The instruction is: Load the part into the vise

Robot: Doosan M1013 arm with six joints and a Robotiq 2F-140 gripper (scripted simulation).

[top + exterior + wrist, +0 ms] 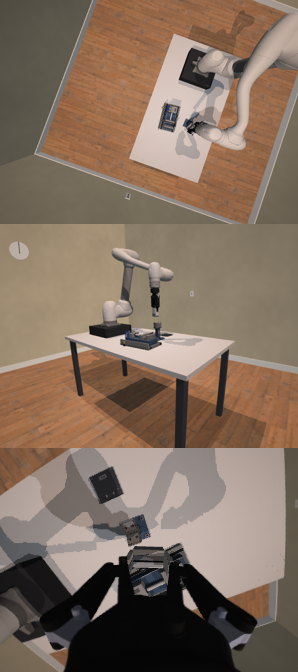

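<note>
Part held aloft over the V-block, not yet in the vise.

On the table (201, 355), the vise (141, 340) sits mid-width toward the long edge away from the arm's base; the V-block (157, 325) stands just beside it, and the bare infeed plate (106, 485) lies beyond, on the side away from the vise. The gripper (155, 313) hangs high above the V-block, its fingers part-closed and clamped on the part (148, 569), which fills the gap between them and juts below the tips. Risks, as I judge: the slot's facing is unclear, so it could be seated wrong way up; a skewed grip could let it tilt or snag a jaw on descent.
</note>
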